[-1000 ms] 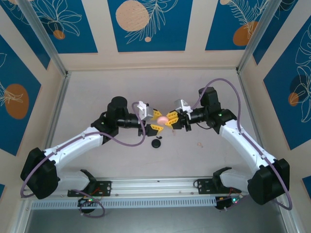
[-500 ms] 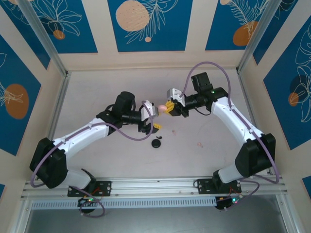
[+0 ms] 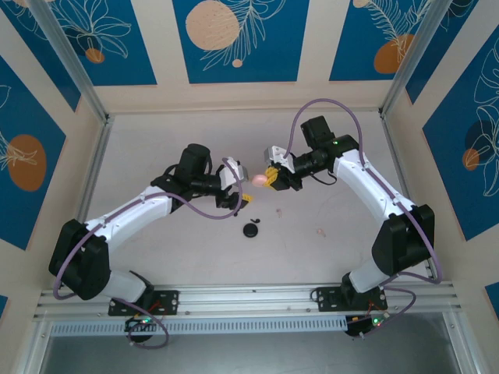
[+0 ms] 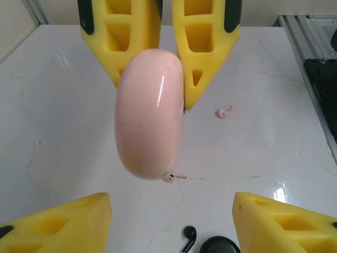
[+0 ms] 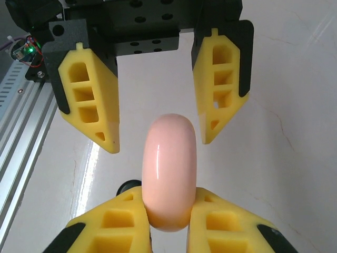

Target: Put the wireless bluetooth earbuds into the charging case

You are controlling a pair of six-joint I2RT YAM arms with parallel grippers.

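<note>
Right jaws on case, seemingly aloft

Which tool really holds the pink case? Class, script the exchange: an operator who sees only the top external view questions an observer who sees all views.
Operator: From above I can't tell what grips the pink case. Which side has it?
Observer: The right tool is shut on one end of it.
Operator: And the other side?
Observer: The left tool stands open, clear of the case on both sides.
</note>
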